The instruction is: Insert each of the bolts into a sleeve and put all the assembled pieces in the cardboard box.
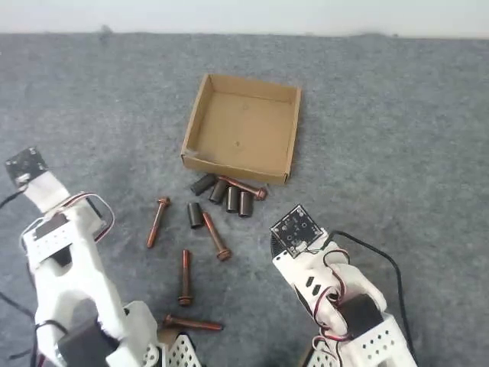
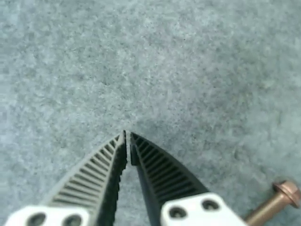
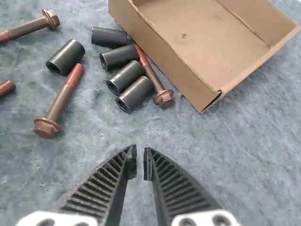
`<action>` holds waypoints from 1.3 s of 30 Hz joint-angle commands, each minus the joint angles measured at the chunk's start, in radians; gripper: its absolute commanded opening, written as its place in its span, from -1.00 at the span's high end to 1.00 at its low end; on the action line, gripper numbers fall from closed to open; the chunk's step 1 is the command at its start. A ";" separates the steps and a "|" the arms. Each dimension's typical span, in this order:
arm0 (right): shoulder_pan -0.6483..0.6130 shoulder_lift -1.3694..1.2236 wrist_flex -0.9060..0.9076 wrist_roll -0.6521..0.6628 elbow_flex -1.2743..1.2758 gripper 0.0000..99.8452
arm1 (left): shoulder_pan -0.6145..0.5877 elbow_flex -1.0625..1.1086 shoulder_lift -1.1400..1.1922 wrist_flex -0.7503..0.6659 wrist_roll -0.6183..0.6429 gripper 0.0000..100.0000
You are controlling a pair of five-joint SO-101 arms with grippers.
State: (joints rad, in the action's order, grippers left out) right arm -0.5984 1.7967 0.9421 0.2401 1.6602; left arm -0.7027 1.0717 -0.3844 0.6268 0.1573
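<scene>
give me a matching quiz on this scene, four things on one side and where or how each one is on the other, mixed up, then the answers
Things:
1. box
2. left gripper
3. row of four sleeves
4. lone sleeve

States or places:
a. between two bolts
b. empty
c. shut, holding nothing
d. just outside the box, on the arms' side

Pairs: 1-b, 2-c, 3-d, 4-a

No text, label or number I can read, nothing legible on the open brown cardboard box [image 1: 238, 130]
</scene>
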 commanded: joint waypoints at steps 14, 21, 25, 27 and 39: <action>-0.189 -0.645 -0.130 0.015 -0.402 0.94 | 0.000 -0.048 0.002 -0.029 0.005 0.98; -0.341 -0.905 -0.311 0.009 -0.422 0.94 | -0.002 -0.042 0.003 -0.064 0.018 0.98; -0.447 -0.995 -0.335 0.009 -0.448 0.94 | -0.002 -0.042 0.005 -0.064 0.023 0.98; -0.501 -1.029 -0.332 0.008 -0.473 0.94 | -0.002 -0.042 0.005 -0.066 0.023 0.98; -0.753 -1.078 -0.285 0.006 -0.496 0.78 | 0.003 -0.042 0.005 -0.066 0.023 0.98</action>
State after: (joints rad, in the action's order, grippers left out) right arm -1.3226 0.7211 0.6490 0.2432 1.2183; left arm -0.7027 1.0717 -0.3751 0.5915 0.1680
